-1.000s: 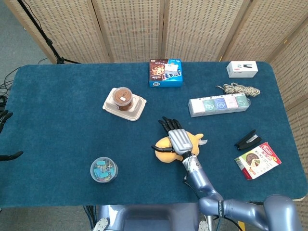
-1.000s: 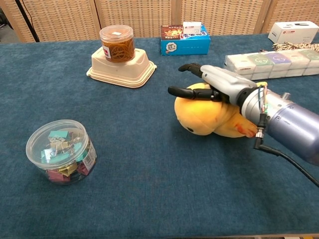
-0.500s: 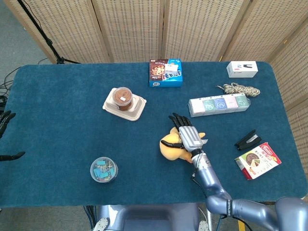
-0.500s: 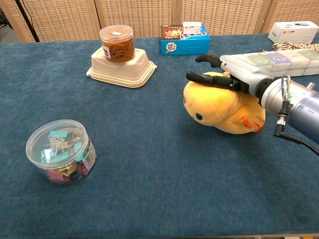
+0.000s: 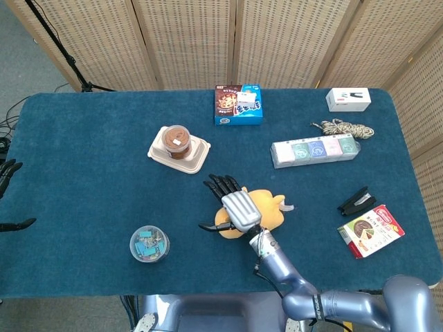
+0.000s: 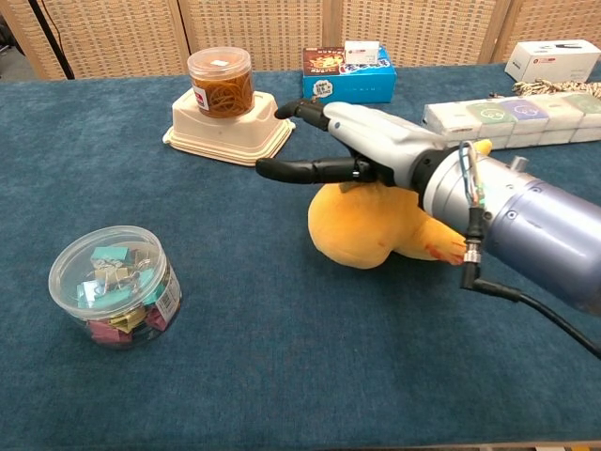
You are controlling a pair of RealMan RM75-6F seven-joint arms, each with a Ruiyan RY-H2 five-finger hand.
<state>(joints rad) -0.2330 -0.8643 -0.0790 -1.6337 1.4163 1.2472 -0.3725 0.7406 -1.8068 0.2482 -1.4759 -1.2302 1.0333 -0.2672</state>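
Plush duck, rounded, beneath right hand.

I see a tub of clips near the front left of the blue table. Further back, a jar stands on an upturned beige tray. A blue snack box lies at the far edge. To the right, a row of packets lies just in front of a coil of rope, with a white box in the far corner. A black stapler lies just beside a red packet.
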